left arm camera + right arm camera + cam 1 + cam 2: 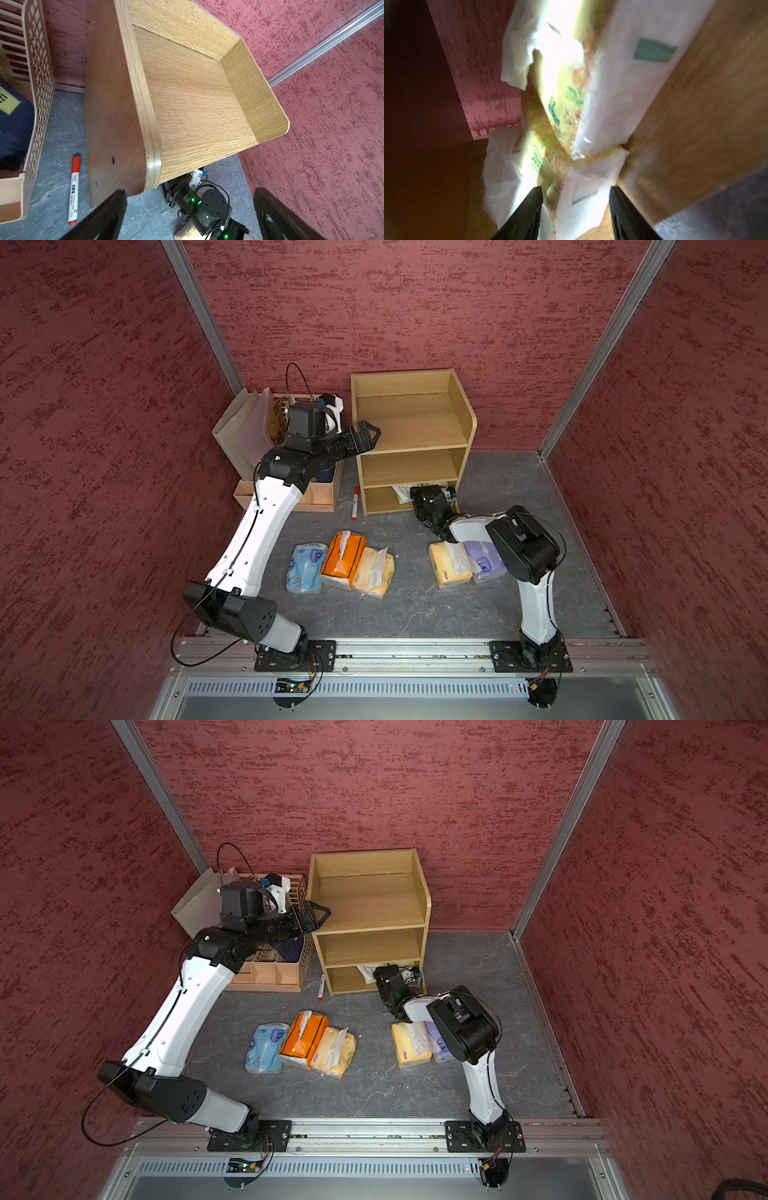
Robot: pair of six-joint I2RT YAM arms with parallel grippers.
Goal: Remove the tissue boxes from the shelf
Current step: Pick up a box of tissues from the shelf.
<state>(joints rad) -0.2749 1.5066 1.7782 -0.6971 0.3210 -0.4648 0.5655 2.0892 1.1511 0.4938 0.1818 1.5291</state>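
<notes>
Five tissue packs (343,558) already lie out on the table (415,614), but two yellow-green packs (562,87) are left in the bottom tier of the shelf (411,423), where the right gripper (575,188) is part open around the nearer pack (550,162), and the left gripper (189,191) hangs open and empty by the top tier.

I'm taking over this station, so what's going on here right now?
The robot is clearing tissue packs off the shelf. Five lie on the table: a light blue pack, orange pack, pale yellow pack, yellow-orange pack and lilac pack. The top and middle tiers are bare. The right gripper is inside the bottom tier, part open around a yellow-green floral pack, with a second similar pack beside it. The left gripper hangs open by the top tier's side panel, holding nothing.
</notes>
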